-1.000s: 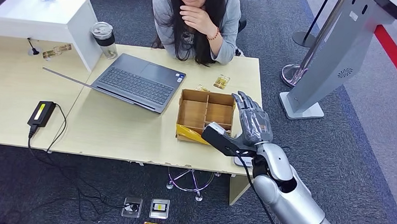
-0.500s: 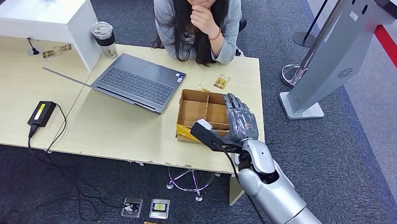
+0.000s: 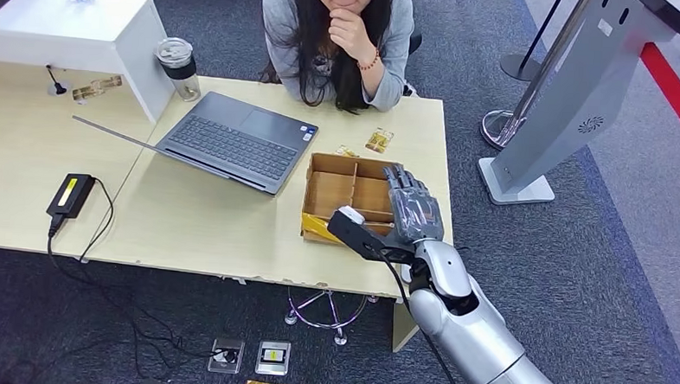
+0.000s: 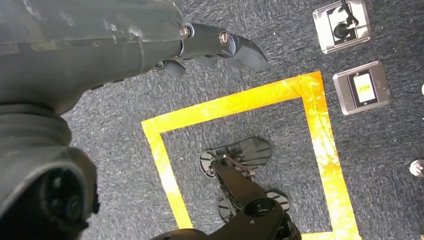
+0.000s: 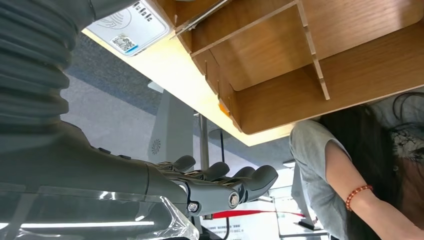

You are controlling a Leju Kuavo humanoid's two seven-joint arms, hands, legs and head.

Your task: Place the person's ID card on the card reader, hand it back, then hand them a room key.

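Head view: right robot hand [image 3: 412,208], fingers extended and apart, holding nothing, hovers over the right-hand compartments of the brown wooden divided tray [image 3: 332,192] on the pale wood worktop [image 3: 197,220]. Small gold-patterned card [image 3: 379,140] lies beyond the tray, toward the seated person [image 3: 336,36]; long axis roughly front-to-back; right arm nearer. Tray compartments appear empty; yellow item [image 3: 319,228] at the tray's near edge.

Left wrist view: left robot hand [image 4: 220,47] hangs over grey carpet [image 4: 100,130], fingers loosely extended, empty.

Right wrist view: white card reader [image 5: 131,26] just beside the tray.
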